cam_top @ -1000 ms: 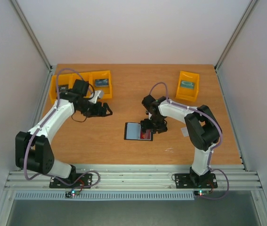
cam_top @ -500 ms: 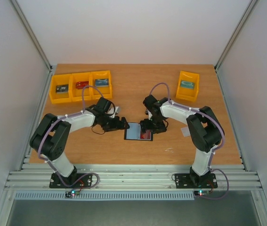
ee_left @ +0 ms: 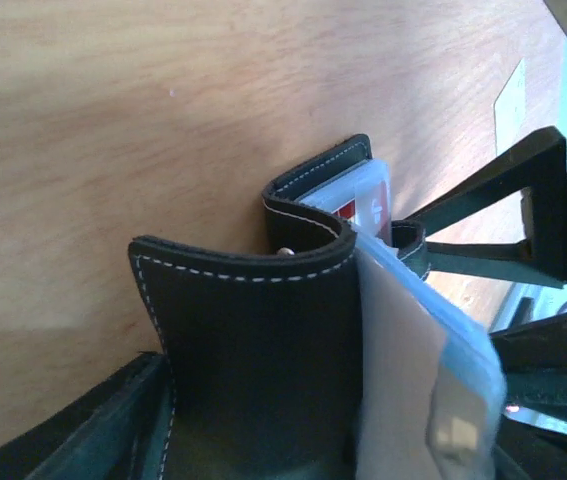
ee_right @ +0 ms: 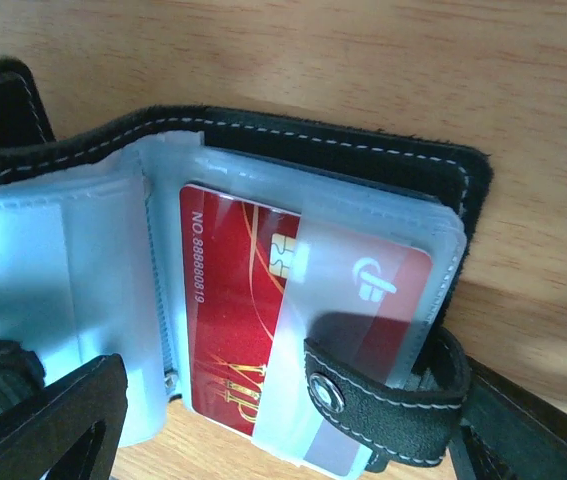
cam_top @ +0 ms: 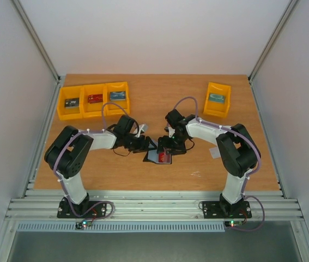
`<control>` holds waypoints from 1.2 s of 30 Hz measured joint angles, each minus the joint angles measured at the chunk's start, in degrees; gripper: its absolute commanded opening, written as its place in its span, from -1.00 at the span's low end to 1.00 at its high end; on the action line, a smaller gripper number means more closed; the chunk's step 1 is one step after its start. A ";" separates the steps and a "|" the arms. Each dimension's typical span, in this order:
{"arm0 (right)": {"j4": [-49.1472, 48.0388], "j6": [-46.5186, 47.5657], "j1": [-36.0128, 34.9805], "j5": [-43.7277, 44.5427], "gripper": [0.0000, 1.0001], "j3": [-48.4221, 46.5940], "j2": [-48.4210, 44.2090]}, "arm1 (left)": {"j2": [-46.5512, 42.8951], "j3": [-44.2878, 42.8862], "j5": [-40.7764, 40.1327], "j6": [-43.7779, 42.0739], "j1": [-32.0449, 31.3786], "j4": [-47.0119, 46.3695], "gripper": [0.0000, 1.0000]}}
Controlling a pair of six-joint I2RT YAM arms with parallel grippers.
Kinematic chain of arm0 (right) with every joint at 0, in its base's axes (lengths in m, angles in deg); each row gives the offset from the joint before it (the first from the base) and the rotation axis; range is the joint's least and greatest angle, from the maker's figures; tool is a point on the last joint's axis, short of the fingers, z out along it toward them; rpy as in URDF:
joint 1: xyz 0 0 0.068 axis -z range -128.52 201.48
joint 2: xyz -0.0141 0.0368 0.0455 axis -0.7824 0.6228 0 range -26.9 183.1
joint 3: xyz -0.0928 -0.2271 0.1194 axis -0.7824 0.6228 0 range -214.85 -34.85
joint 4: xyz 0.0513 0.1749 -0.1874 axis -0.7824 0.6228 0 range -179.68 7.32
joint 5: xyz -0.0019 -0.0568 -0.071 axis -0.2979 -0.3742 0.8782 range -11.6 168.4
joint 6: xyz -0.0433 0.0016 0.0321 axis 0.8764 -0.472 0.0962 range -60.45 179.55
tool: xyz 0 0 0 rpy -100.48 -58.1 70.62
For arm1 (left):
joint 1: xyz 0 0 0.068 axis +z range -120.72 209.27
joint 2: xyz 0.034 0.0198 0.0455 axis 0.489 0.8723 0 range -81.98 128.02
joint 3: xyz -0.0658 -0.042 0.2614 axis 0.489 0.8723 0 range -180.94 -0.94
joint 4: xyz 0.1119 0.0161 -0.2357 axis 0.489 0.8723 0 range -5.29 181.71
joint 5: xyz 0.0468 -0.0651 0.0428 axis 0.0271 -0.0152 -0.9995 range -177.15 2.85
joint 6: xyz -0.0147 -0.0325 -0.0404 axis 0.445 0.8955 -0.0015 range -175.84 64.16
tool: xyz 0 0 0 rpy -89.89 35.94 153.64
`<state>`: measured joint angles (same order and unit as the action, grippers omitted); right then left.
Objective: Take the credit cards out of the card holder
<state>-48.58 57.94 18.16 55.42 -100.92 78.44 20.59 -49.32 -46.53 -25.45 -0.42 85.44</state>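
The card holder (cam_top: 157, 155) lies at mid-table, black outside with frosted sleeves inside. My left gripper (cam_top: 145, 144) is closing on its left flap (ee_left: 253, 350), which stands raised off the table. My right gripper (cam_top: 170, 148) is open and sits low over the right half, one finger on each side of the black snap tab (ee_right: 373, 410). The red credit card (ee_right: 243, 320) sits in a clear sleeve, partly slid out toward the spine. It also shows in the left wrist view (ee_left: 346, 209). I cannot clearly pick out the whitish card.
Three joined yellow bins (cam_top: 93, 99) with small items stand at the back left. One yellow bin (cam_top: 218, 99) stands at the back right. A small pale label (cam_top: 213, 153) lies on the wood by the right arm.
My left arm swung right from the bins to the holder's left edge and began to close on the left flap, which now stands raised. The holder went from flat open to partly folded. The right gripper barely moved.
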 measured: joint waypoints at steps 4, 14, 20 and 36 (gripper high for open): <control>-0.96 -0.79 0.00 -0.70 0.69 0.20 0.00 | 0.28 1.49 0.66 1.97 -0.35 -1.27 -0.43; -1.62 0.68 2.62 -1.36 0.83 3.91 -5.77 | -0.61 -2.08 0.96 -0.44 -0.81 6.69 -0.99; -1.25 8.35 8.66 -5.01 0.97 4.92 -27.26 | -7.28 -17.97 -1.07 -15.39 -0.81 28.39 -0.99; 7.61 31.34 10.19 -30.12 0.97 -22.77 -45.62 | -24.90 -61.61 8.61 -56.26 -0.76 64.15 -0.99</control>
<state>-40.97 89.29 28.34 25.30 -123.69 32.83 -4.31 -110.94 -37.91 -81.71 -1.18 149.59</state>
